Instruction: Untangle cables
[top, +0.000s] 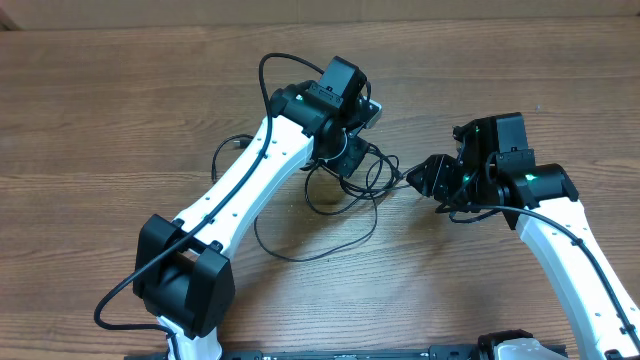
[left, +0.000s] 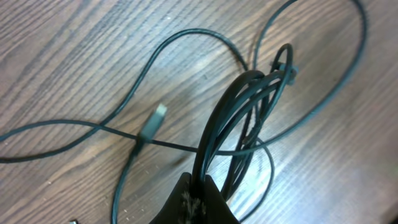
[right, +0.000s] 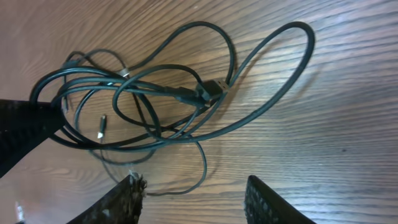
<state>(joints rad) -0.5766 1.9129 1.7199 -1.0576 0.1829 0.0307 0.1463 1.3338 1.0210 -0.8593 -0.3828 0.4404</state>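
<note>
Left hand (left: 196, 200) pinches the cables (left: 249, 106); right hand (right: 196, 194) gapes beside them.

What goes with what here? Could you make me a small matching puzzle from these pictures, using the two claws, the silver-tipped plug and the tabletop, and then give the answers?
Things:
1. left gripper
2. right gripper
3. silver-tipped plug
4. table

States:
A. brown wood grain
B. fingers apart, nothing between them
C. closed on a bundle of black cables
D. lying loose on the wood, gripped by nothing

Pairs: 1-C, 2-B, 3-D, 4-A.
</note>
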